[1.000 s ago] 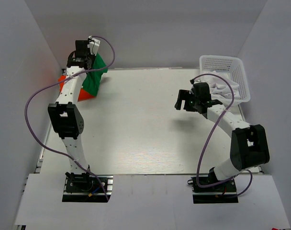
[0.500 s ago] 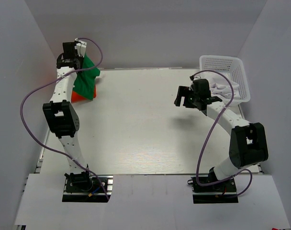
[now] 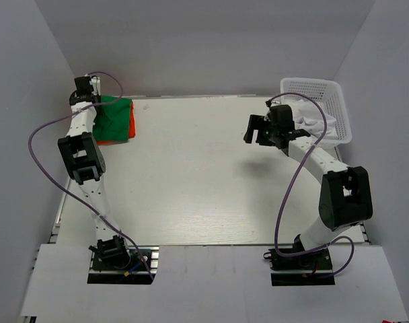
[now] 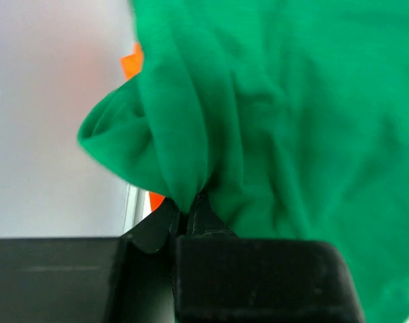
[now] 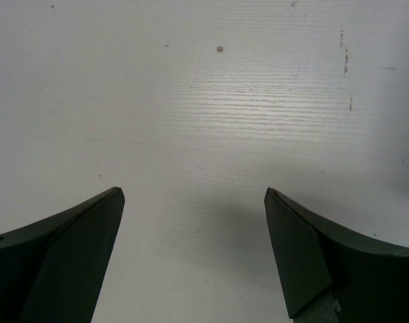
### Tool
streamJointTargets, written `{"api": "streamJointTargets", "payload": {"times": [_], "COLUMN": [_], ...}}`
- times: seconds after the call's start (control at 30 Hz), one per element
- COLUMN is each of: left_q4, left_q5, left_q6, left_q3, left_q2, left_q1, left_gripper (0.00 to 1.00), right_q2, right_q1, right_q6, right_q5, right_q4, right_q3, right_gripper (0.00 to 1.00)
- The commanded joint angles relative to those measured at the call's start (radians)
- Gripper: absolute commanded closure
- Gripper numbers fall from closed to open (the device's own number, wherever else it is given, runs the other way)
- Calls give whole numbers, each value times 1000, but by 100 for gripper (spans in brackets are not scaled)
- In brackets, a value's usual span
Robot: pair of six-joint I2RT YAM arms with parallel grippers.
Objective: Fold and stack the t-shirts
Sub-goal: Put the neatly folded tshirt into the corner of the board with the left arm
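The green t-shirt (image 3: 113, 117) lies folded on top of the orange-red t-shirt (image 3: 130, 128) at the table's far left corner. My left gripper (image 3: 84, 98) is at the shirt's far left edge, shut on a bunched fold of the green t-shirt (image 4: 184, 134). A sliver of orange-red cloth (image 4: 132, 64) shows past the green in the left wrist view. My right gripper (image 3: 256, 129) is open and empty, held above bare table (image 5: 204, 101) left of the basket.
A white lattice basket (image 3: 320, 91) with white cloth inside stands at the far right corner. White walls close in the table at the left, back and right.
My left gripper has moved left and down with the green t-shirt, which now lies flat over the orange-red one. My right gripper has shifted slightly back.
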Motion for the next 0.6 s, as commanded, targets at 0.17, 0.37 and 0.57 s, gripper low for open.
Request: {"api": "streamJointTargets", "payload": {"times": [0.17,0.37,0.57], "left_q4": [10,-45,68], "left_q5": [-73,-139,110], "left_q6": [-113,-189,-164], "left_q3": [114,146,-56], "left_q2": [25,5,-225], "left_q1": [35,36,-1], "left_gripper": [33,2,0], "right_q2": [27,24,17], "right_q1": [3,3,5], "right_q6": [-1,-15,-4], "right_q5": [3,-46,-117], "right_q4": [-7,3,47], "right_q3": [70,76,46], "right_gripper": [9,9,9]}}
